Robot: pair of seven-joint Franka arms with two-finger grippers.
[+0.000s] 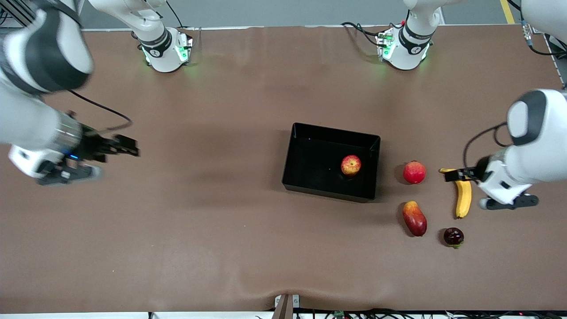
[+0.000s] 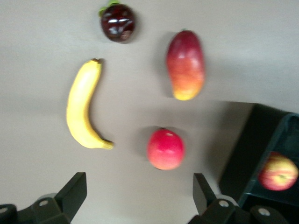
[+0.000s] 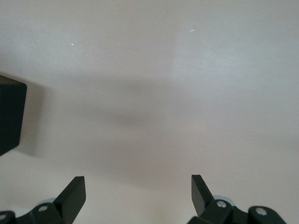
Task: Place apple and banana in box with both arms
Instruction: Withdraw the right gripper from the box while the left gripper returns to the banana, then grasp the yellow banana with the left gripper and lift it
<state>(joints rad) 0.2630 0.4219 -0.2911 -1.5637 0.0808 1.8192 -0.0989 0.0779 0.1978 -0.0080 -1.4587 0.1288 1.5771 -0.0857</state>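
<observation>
The apple (image 1: 351, 165), red with yellow streaks, lies inside the black box (image 1: 335, 129) at mid-table. The banana (image 1: 463, 196) lies on the table toward the left arm's end, past a plain red round fruit. My left gripper (image 1: 450, 175) hovers open and empty over the banana's farther tip. In the left wrist view its gripper (image 2: 140, 196) is open, with the banana (image 2: 83, 105), the apple (image 2: 278, 171) and the box (image 2: 246, 156) in sight. My right gripper (image 1: 130, 148) is open and empty above bare table at the right arm's end; it also shows in the right wrist view (image 3: 138, 196).
A red round fruit (image 1: 414, 172) sits between box and banana. A red-yellow mango (image 1: 414, 218) and a dark round fruit (image 1: 453, 236) lie nearer the front camera. The right wrist view shows a box corner (image 3: 9, 116).
</observation>
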